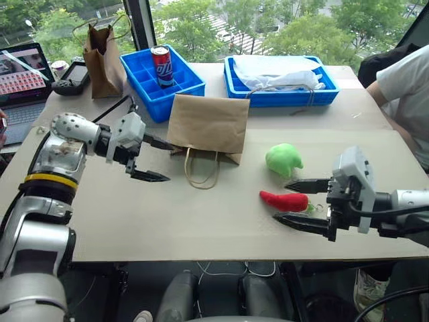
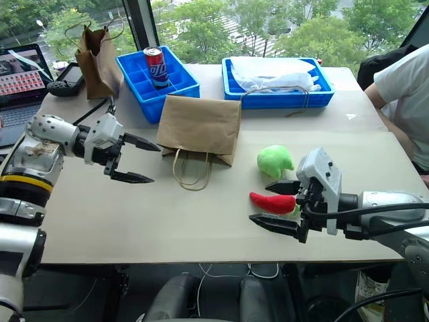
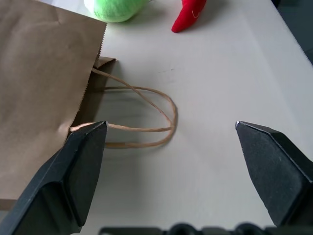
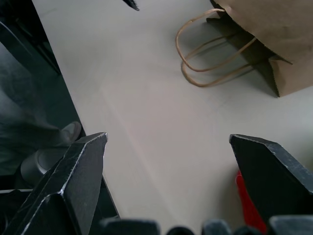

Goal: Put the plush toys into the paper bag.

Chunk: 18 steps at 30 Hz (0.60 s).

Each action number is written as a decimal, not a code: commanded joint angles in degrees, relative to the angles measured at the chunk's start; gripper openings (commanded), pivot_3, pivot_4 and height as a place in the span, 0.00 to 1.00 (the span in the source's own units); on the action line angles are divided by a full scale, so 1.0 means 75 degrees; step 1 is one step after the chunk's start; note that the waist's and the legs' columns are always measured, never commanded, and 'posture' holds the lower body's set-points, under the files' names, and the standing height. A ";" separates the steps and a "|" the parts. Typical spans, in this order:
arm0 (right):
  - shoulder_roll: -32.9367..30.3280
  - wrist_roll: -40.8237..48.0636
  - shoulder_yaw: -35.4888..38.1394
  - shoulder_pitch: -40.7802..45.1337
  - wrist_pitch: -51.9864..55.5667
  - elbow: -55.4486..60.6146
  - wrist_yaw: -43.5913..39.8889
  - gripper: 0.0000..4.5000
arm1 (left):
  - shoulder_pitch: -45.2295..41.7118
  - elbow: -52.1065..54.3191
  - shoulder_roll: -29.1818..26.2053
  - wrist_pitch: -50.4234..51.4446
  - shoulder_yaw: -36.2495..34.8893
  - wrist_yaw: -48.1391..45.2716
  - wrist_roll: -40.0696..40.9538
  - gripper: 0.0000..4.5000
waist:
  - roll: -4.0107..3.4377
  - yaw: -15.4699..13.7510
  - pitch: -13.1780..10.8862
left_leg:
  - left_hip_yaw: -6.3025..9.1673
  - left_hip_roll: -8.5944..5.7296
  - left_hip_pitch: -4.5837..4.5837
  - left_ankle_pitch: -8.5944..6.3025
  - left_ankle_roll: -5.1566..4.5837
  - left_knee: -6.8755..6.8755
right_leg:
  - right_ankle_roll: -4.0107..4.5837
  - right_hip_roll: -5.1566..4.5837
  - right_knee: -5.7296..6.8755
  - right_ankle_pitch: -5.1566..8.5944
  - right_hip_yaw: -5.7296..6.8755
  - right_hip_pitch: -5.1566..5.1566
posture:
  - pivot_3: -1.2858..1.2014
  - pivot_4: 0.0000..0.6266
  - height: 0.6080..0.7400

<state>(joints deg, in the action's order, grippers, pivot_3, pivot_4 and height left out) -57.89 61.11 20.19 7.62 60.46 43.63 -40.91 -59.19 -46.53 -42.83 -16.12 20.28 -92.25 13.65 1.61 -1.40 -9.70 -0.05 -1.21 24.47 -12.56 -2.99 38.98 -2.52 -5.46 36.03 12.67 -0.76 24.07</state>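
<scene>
Worktop (image 1: 201,221) of pale beige board runs up to a window with green treetops beyond. On it the paper bag (image 1: 208,124) lies flat near the middle, its mouth and twine handles (image 1: 201,169) facing the near edge. To its right sits the light-green plush (image 1: 283,159), and just nearer the edge the red chili plush (image 1: 284,200), the two close but apart. The left tool (image 1: 151,161) hovers beside the bag's left side, released, jaws spread wide and empty. The right tool (image 1: 303,204) is equally spread, its fingers flanking the chili's stem end without clasping it. Farther back stand a blue compartment tray (image 1: 161,80) holding a soda can (image 1: 161,66), a second blue tray (image 1: 278,84) with white plastic, a narrower brown bag (image 1: 102,60), a laptop (image 1: 23,80) and a handheld controller (image 1: 70,82). A person in a white sleeve (image 1: 405,87) sits at the right.
</scene>
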 commanded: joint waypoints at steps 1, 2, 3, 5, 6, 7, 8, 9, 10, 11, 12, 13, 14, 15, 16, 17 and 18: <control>0.0072 0.0369 0.0195 -0.0058 0.0040 0.0250 0.0575 0.99 | -0.0882 -0.1709 0.0495 -0.1872 0.0347 -0.0033 -0.0840 1.00 | 0.0003 0.0008 -0.0002 | -0.0008 -0.0003 0.0001 -0.0002 -0.0006 0.0005 | -0.0005 -0.0005 -0.0007 -0.0003 -0.0006 -0.0001 | 0.52 0.24 1.00; 0.0066 0.0381 0.0259 -0.0170 0.0033 0.0328 0.0694 0.99 | -0.1098 -0.2044 0.0653 -0.2387 0.0344 -0.0033 -0.1052 1.00 | 0.0005 0.0012 -0.0003 | -0.0012 -0.0004 0.0012 -0.0002 -0.0011 0.0010 | -0.0009 -0.0007 -0.0013 -0.0006 -0.0007 0.0005 | 0.52 0.24 1.00; 0.0061 0.0385 0.0314 -0.0275 0.0020 0.0396 0.0803 0.99 | -0.1273 -0.2320 0.0789 -0.2806 0.0328 -0.0033 -0.1262 1.00 | 0.0006 0.0010 -0.0003 | -0.0011 -0.0003 0.0025 -0.0002 -0.0014 0.0016 | -0.0012 -0.0006 -0.0013 -0.0008 -0.0007 0.0015 | 0.52 0.24 1.00; 0.0096 0.0466 0.0428 -0.0460 -0.0017 0.0499 0.1068 0.99 | -0.1496 -0.2732 0.0998 -0.3541 0.0353 0.0158 -0.1737 1.00 | 0.0010 0.0012 -0.0005 | -0.0009 -0.0003 0.0033 -0.0007 -0.0022 0.0019 | -0.0015 -0.0006 -0.0010 -0.0010 -0.0005 0.0020 | 0.52 0.24 1.00; 0.0109 0.0497 0.0478 -0.0560 -0.0043 0.0560 0.1181 0.99 | -0.1568 -0.2895 0.1106 -0.3767 0.0350 0.0319 -0.1916 1.00 | 0.0010 0.0008 -0.0005 | -0.0009 -0.0004 0.0039 -0.0010 -0.0026 0.0018 | -0.0016 -0.0006 -0.0010 -0.0010 -0.0005 0.0026 | 0.52 0.24 1.00; 0.0130 0.0544 0.0537 -0.0660 -0.0067 0.0622 0.1301 0.99 | -0.1626 -0.3026 0.1207 -0.4054 0.0371 0.0572 -0.2130 1.00 | 0.0010 0.0008 -0.0005 | -0.0009 -0.0004 0.0041 -0.0012 -0.0029 0.0017 | -0.0016 -0.0006 -0.0011 -0.0010 -0.0005 0.0026 | 0.52 0.24 1.00; 0.0136 0.0582 0.0577 -0.0734 -0.0092 0.0666 0.1396 0.99 | -0.1673 -0.3133 0.1281 -0.4271 0.0385 0.0788 -0.2324 1.00 | 0.0010 0.0007 -0.0005 | -0.0009 -0.0005 0.0041 -0.0016 -0.0035 0.0017 | -0.0017 -0.0007 -0.0011 -0.0011 -0.0005 0.0025 | 0.52 0.24 1.00; 0.0128 0.0600 0.0607 -0.0786 -0.0111 0.0709 0.1485 0.99 | -0.1715 -0.3209 0.1324 -0.4546 0.0464 0.1046 -0.2593 1.00 | 0.0010 0.0007 -0.0005 | -0.0009 -0.0007 0.0041 -0.0017 -0.0037 0.0017 | -0.0018 -0.0009 -0.0011 -0.0011 -0.0005 0.0025 | 0.52 0.24 1.00; 0.0123 0.0617 0.0638 -0.0820 -0.0133 0.0741 0.1578 0.99 | -0.1753 -0.3271 0.1362 -0.4846 0.0546 0.1364 -0.2891 1.00 | 0.0010 0.0006 -0.0005 | -0.0010 -0.0009 0.0041 -0.0017 -0.0037 0.0017 | -0.0021 -0.0012 -0.0011 -0.0012 -0.0005 0.0025 | 0.52 0.24 1.00; 0.0130 0.0630 0.0665 -0.0843 -0.0162 0.0759 0.1657 0.99 | -0.1787 -0.3332 0.1408 -0.5014 0.0592 0.1608 -0.3112 1.00 | 0.0011 0.0008 -0.0005 | -0.0010 -0.0009 0.0041 -0.0017 -0.0038 0.0019 | -0.0023 -0.0011 -0.0012 -0.0013 -0.0005 0.0023 | 0.52 0.24 1.00; 0.0136 0.0637 0.0690 -0.0866 -0.0185 0.0772 0.1730 0.99 | -0.1820 -0.3393 0.1453 -0.5118 0.0633 0.1887 -0.3332 1.00 | 0.0011 0.0011 -0.0006 | -0.0010 -0.0012 0.0041 -0.0017 -0.0038 0.0020 | -0.0028 -0.0014 -0.0012 -0.0016 -0.0006 0.0024 | 0.52 0.24 1.00; 0.0117 0.0622 0.0709 -0.0882 -0.0194 0.0782 0.1786 0.99 | -0.1858 -0.3441 0.1476 -0.5219 0.0709 0.2212 -0.3588 1.00 | 0.0012 0.0019 -0.0006 | -0.0010 -0.0011 0.0041 -0.0017 -0.0038 0.0022 | -0.0030 -0.0013 -0.0012 -0.0017 -0.0007 0.0023 | 0.52 0.24 1.00; 0.0084 0.0594 0.0719 -0.0895 -0.0200 0.0784 0.1827 0.99 | -0.1888 -0.3488 0.1500 -0.5269 0.0774 0.2460 -0.3809 1.00 | 0.0012 0.0020 -0.0006 | -0.0010 -0.0011 0.0039 -0.0017 -0.0038 0.0025 | -0.0032 -0.0012 -0.0012 -0.0019 -0.0006 0.0019 | 0.52 0.24 1.00; 0.0059 0.0577 0.0734 -0.0900 -0.0212 0.0779 0.1868 1.00 | -0.1921 -0.3520 0.1505 -0.5279 0.0914 0.2903 -0.4160 0.94 | 0.0012 0.0021 -0.0006 | -0.0010 -0.0011 0.0039 -0.0017 -0.0038 0.0027 | -0.0033 -0.0012 -0.0009 -0.0019 -0.0007 0.0019 | 0.52 0.24 1.00; 0.0048 0.0584 0.0751 -0.0904 -0.0224 0.0777 0.1910 1.00 | -0.1946 -0.3551 0.1493 -0.5289 0.1065 0.3111 -0.4453 0.88 | 0.0012 0.0022 -0.0006 | -0.0010 -0.0010 0.0039 -0.0017 -0.0038 0.0029 | -0.0033 -0.0012 -0.0007 -0.0020 -0.0006 0.0019 | 0.52 0.24 1.00; 0.0038 0.0613 0.0769 -0.0904 -0.0228 0.0776 0.1955 1.00 | -0.1969 -0.3582 0.1482 -0.5277 0.1183 0.3258 -0.4685 0.84 | 0.0012 0.0022 -0.0006 | -0.0010 -0.0010 0.0039 -0.0017 -0.0038 0.0031 | -0.0034 -0.0011 -0.0006 -0.0020 -0.0007 0.0019 | 0.52 0.24 1.00; 0.0023 0.0646 0.0776 -0.0905 -0.0220 0.0770 0.1980 1.00 | -0.1979 -0.3622 0.1550 -0.5172 0.1074 0.3243 -0.4603 0.75 | 0.0012 0.0024 -0.0006 | -0.0010 -0.0010 0.0038 -0.0017 -0.0038 0.0031 | -0.0034 -0.0011 -0.0006 -0.0020 -0.0007 0.0017 | 0.52 0.24 1.00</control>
<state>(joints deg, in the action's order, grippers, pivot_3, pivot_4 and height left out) -56.98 65.38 23.62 0.80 60.21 48.26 -26.79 -72.14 -73.37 -31.31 -54.88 28.67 -69.76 -19.29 1.70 -1.22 -9.74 -0.13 -1.29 24.76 -12.69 -3.28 39.22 -2.78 -5.54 35.98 12.52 -0.81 24.20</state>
